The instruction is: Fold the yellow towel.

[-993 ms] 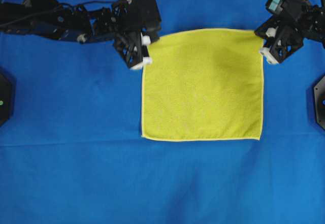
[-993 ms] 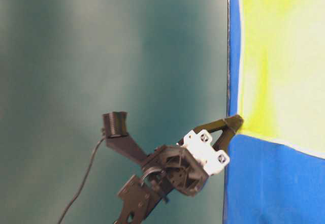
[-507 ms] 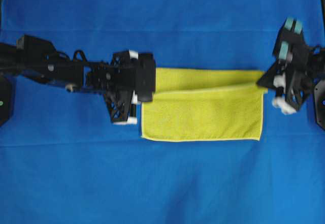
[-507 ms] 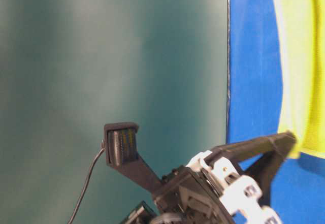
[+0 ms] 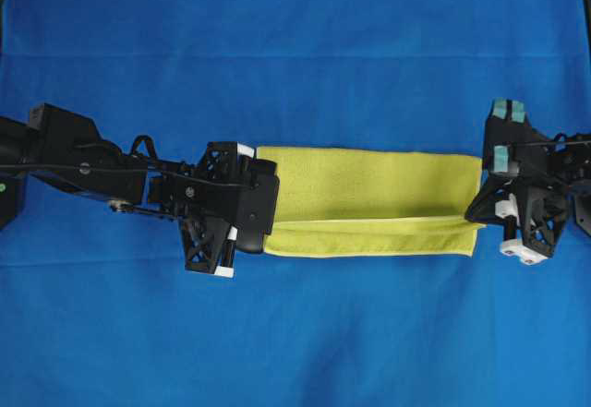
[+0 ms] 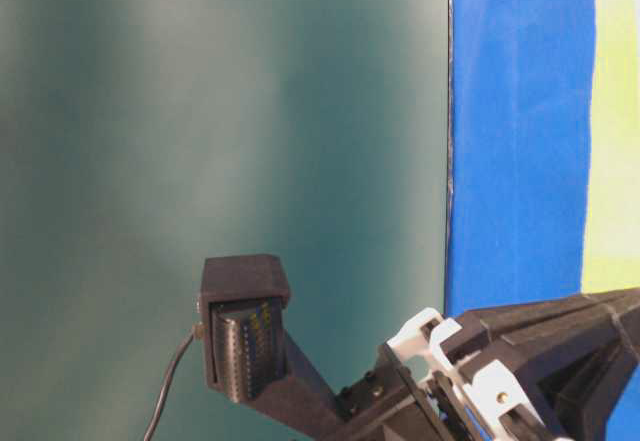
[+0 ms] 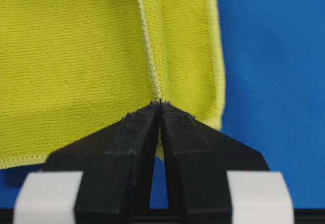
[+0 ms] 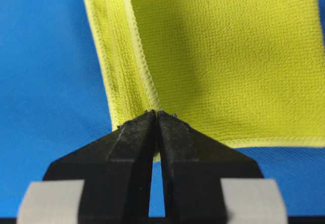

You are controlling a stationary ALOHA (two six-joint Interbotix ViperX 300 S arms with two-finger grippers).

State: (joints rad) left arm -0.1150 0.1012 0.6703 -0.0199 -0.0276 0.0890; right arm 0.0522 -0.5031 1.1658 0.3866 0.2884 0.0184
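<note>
The yellow towel [image 5: 369, 185] lies doubled over on the blue table cover as a wide, low band. Its upper layer stops short of the near hem, leaving a narrow strip of the lower layer showing. My left gripper [image 5: 265, 230] is shut on the upper layer's left corner; in the left wrist view the black fingertips [image 7: 161, 103] pinch the stitched hem of the towel [image 7: 76, 56]. My right gripper [image 5: 478, 219] is shut on the right corner, and its tips [image 8: 155, 113] meet on the hem of the towel [image 8: 228, 56]. The table-level view shows only a yellow edge [image 6: 618, 111].
The blue cover [image 5: 295, 333] spreads across the whole table. Black arm bases sit at the left edge [image 5: 7, 199] and right edge [image 5: 584, 213]. In the table-level view a black arm [image 6: 540, 361] fills the bottom right before a teal wall [image 6: 200, 111].
Both grippers have carried the towel's far edge towards the near edge. The flat square has become a doubled band, and the held edge now lies close to the near hem.
</note>
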